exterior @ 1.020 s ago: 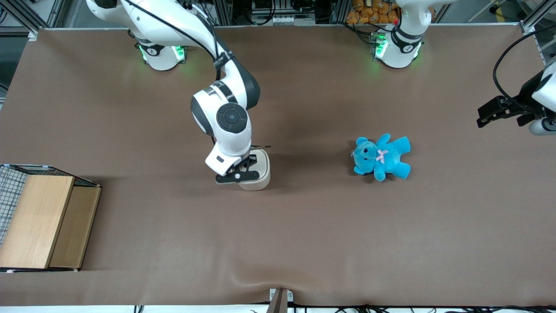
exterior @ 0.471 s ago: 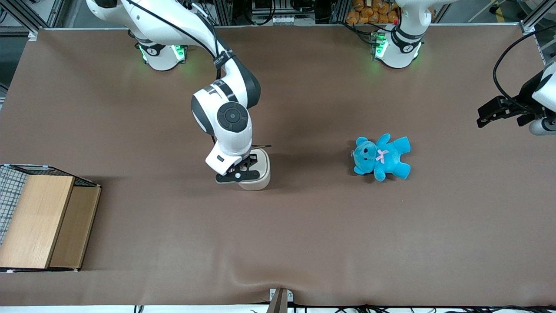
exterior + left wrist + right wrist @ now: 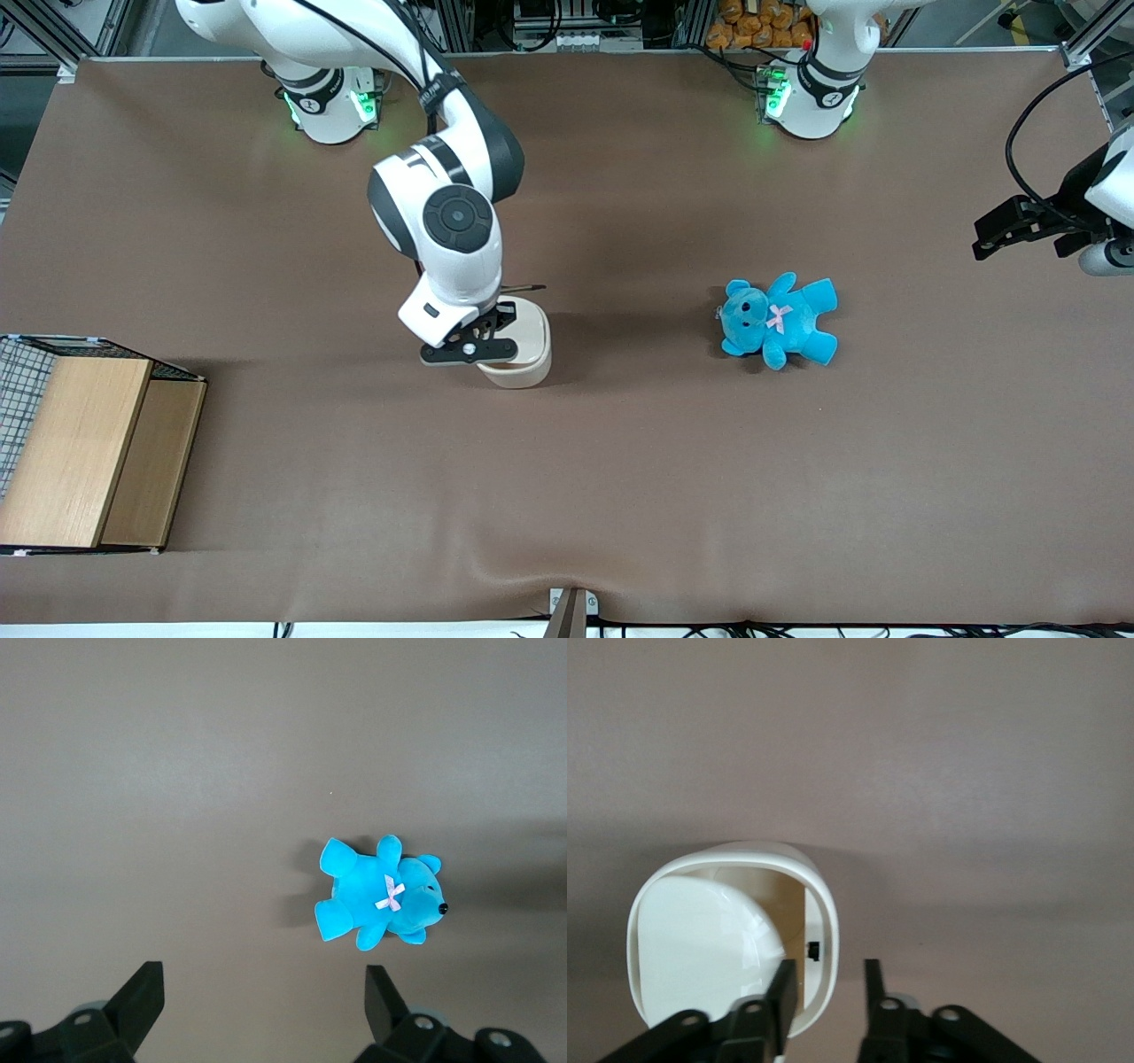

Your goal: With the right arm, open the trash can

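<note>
The cream-white trash can (image 3: pixel 530 344) stands near the middle of the table. The right arm reaches down over it, and its black gripper (image 3: pixel 478 338) hangs at the can's rim on the side toward the working arm's end. In the right wrist view the can (image 3: pixel 731 859) shows its white rim, a strip of tan inside and the white lid (image 3: pixel 700 943) tipped into the opening. The gripper (image 3: pixel 830 966) is open. Both fingers are above the can's rim, not in the opening.
A blue teddy (image 3: pixel 779 320) lies toward the parked arm's end of the table, and also shows in the left wrist view (image 3: pixel 381 899). A wooden box with wire mesh (image 3: pixel 89 447) stands at the working arm's end, nearer the front camera.
The right arm's wrist and gripper have shifted a little toward the working arm's end and away from the front camera. More of the can's open top shows now.
</note>
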